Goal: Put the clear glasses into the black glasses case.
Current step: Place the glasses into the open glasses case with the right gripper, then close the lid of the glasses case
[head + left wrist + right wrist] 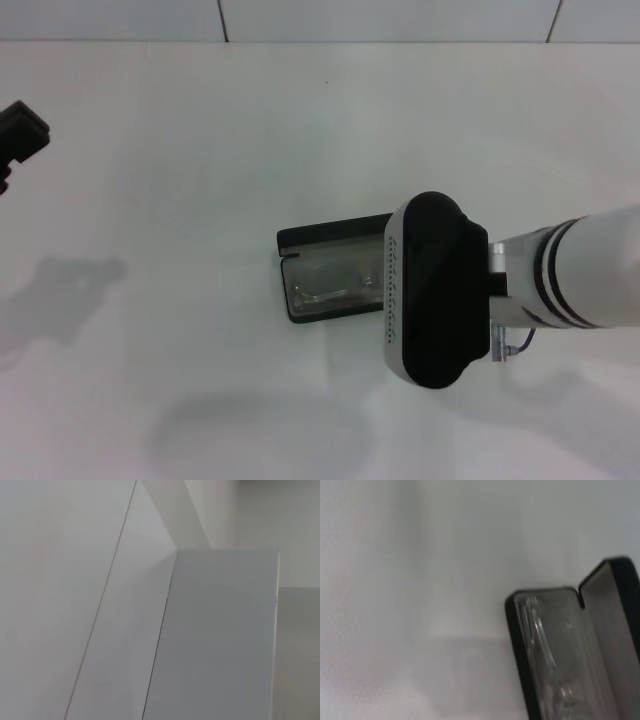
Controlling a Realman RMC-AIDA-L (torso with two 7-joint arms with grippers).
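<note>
**Glasses lie in the open case**

Head view: The case (330,275) sits open near the middle of the white desk (200,150). Its lid stands up along the far edge. The glasses (335,283) lie inside the case, on the lining. The right arm (560,275) comes in from the right and hangs over the right end of the case. Its black and white wrist hides that end, and it hides the right gripper too, but that gripper is closed, though I cannot tell if it has hold of anything thin. The left gripper (20,135) is far off at the left edge of the desk, well apart from the case. Only a small black bit of it shows, so I cannot tell its state.

Left wrist view: Only plain pale walls and a corner show.

Right wrist view: The case (520,645) is open on the desk (410,580). The glasses (545,650) lie in the bottom half. The lid (615,610) stands up beside them.
</note>
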